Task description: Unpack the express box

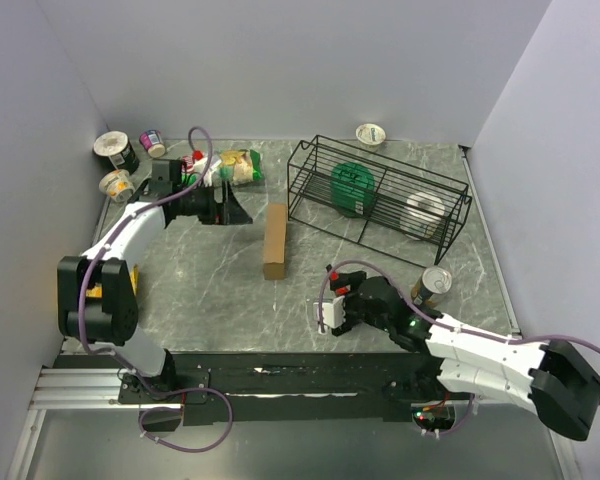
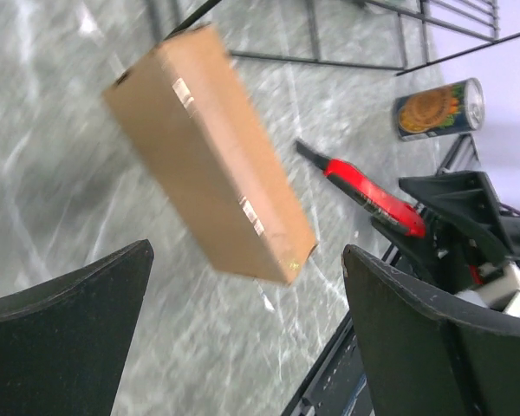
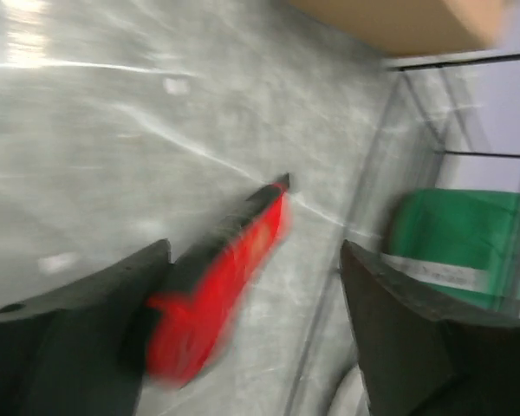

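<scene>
The express box [image 1: 275, 240], a plain brown carton with its flaps closed, lies in the middle of the table. In the left wrist view the express box [image 2: 210, 156] is ahead of and beyond the fingertips. My left gripper [image 1: 242, 210] hovers just left of it, open and holding nothing [image 2: 247, 260]. My right gripper [image 1: 335, 282] is below and to the right of the box, open [image 3: 256, 251]. A red and black cutter [image 3: 217, 286] shows blurred between its jaws, against the left finger. The same cutter [image 2: 373, 198] also appears in the left wrist view. An edge of the box [image 3: 399, 22] appears at the top of the right wrist view.
A black wire basket [image 1: 390, 162] at the back right holds a green roll [image 1: 352, 187] and a white roll [image 1: 423, 212]. A can [image 1: 433, 285] stands by my right arm. A chip bag [image 1: 240, 165] and several yogurt cups [image 1: 115, 150] sit at the back left.
</scene>
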